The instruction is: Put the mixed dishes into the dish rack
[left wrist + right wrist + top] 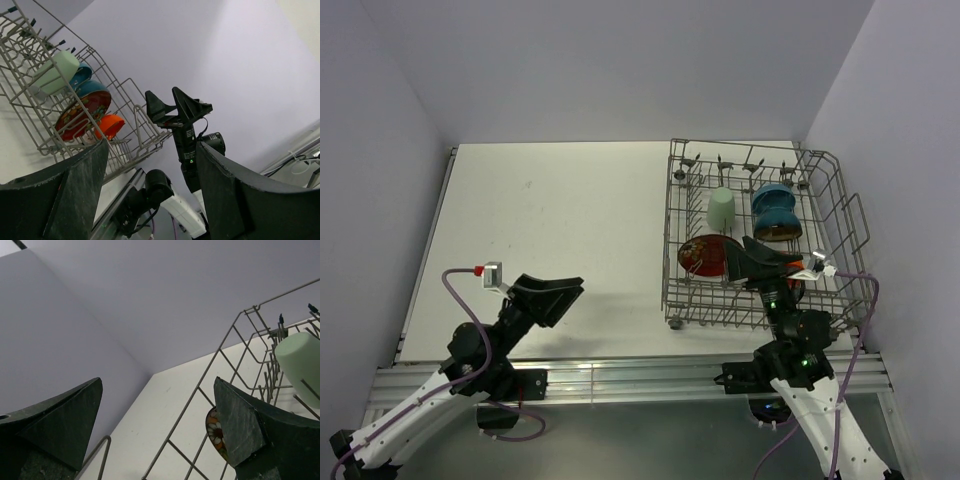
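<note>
– Right tool (748, 258) was wide open, nothing in it, over the dish rack's (710, 300) near side. Left tool (565, 300)?
– Open too, a bit narrower, empty, above the counter (550, 220), well apart from the rack.
– Dishes?
– All in the rack: pale green cup (721, 208), blue bowl (775, 203) w/ another blue bowl (778, 233) (brownish inside) against it, red patterned plate (705, 255) on edge, orange-red bowl (110, 125) near the front.
– Handling?
– Prob. light, stiff, glossy so slippery, chip-prone. I'd have pinched rims, not curved sides.
– Any txt or logos?
– None legible.
</note>
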{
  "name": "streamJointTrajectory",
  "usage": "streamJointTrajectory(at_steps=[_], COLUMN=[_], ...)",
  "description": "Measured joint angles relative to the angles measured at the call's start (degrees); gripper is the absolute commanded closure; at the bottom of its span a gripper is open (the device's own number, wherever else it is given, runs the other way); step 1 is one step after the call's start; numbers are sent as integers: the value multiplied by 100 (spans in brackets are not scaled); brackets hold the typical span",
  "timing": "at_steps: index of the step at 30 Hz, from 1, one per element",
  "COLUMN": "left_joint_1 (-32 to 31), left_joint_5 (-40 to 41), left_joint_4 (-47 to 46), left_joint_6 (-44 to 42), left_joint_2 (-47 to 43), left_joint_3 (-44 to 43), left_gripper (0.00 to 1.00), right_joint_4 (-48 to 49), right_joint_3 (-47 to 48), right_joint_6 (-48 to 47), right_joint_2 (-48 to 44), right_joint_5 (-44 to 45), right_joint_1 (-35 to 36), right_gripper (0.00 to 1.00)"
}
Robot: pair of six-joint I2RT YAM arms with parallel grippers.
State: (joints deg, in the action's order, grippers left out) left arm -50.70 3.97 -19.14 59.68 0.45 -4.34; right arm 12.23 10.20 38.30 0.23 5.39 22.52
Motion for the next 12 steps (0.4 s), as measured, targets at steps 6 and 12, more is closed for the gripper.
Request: streamJointTrajectory(at_steps=[6,12], left_joint_1=[0,0], left_joint_5=[94,136], left_joint_4=[142,291], left_joint_6=[0,-4], left_joint_2=[0,0], left_joint_3=[-31,-31], left_gripper=[24,24], right_joint_4=[-22,37], right_joint_3=[-17,-52], right_joint_6=[61,55], right_joint_2=[0,0], right_joint_5=[212,221], right_joint_1=[0,0], right_gripper=[0,0])
